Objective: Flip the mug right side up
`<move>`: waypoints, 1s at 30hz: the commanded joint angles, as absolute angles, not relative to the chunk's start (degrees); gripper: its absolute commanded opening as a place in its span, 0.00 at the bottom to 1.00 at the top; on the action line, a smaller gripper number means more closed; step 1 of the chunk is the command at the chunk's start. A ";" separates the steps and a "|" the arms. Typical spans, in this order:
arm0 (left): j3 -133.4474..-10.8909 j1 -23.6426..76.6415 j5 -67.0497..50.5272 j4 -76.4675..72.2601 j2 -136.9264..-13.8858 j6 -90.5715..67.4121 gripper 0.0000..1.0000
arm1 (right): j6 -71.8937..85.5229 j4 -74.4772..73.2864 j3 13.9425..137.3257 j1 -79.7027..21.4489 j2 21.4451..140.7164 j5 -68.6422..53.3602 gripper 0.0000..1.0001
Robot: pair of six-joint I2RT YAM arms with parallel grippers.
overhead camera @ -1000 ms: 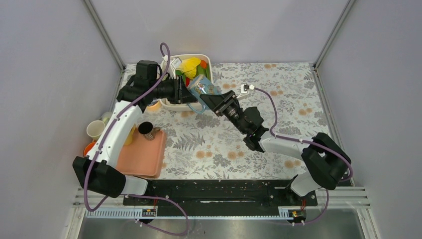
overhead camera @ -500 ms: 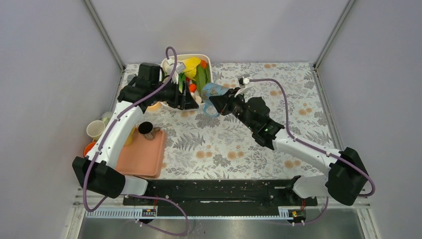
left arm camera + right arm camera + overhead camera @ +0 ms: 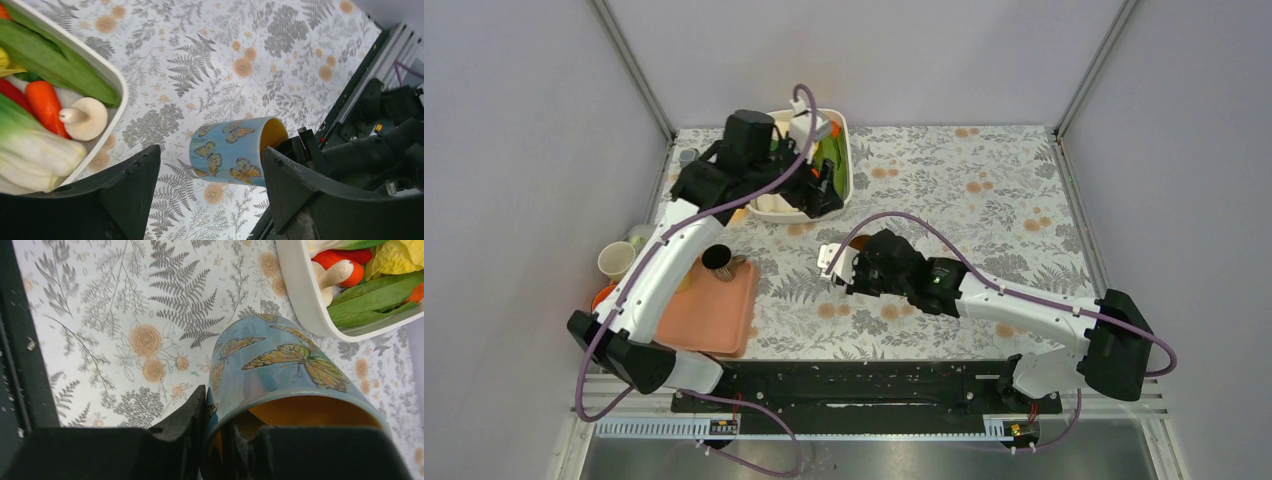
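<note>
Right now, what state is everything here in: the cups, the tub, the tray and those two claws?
Butterfly mug: on its side, gripped by its rim, not upright yet.
Right claw: shut on the mug's rim.
Left claw: open, empty.
White tub: full of vegetables.
Pink tray: carrying a dark cup.
Paper cup: upright, mouth up.

Bright, even, diffuse light throughout; shadows on the surface (image 3: 280, 45) around the mug (image 3: 232, 150) are faint and soft. The mug is sharp; the left claw (image 3: 210, 152) framing it looks dark, slightly blurred.
</note>
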State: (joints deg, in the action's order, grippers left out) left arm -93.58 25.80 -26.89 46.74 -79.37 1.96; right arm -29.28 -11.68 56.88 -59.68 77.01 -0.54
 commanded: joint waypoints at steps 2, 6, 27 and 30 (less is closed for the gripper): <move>-93.89 33.68 -17.44 47.47 -83.04 6.04 0.77 | -43.01 -7.43 61.73 -63.40 77.41 7.99 0.00; -92.62 39.81 -8.15 47.56 -84.32 9.61 0.77 | -44.81 -7.59 62.67 -66.25 79.11 13.75 0.00; -84.38 47.86 6.85 48.11 -89.09 19.33 0.65 | -45.04 -10.79 66.42 -68.85 81.96 23.29 0.00; -83.63 47.89 5.43 48.09 -90.04 19.07 0.62 | -44.82 -10.52 66.66 -68.83 81.66 23.34 0.00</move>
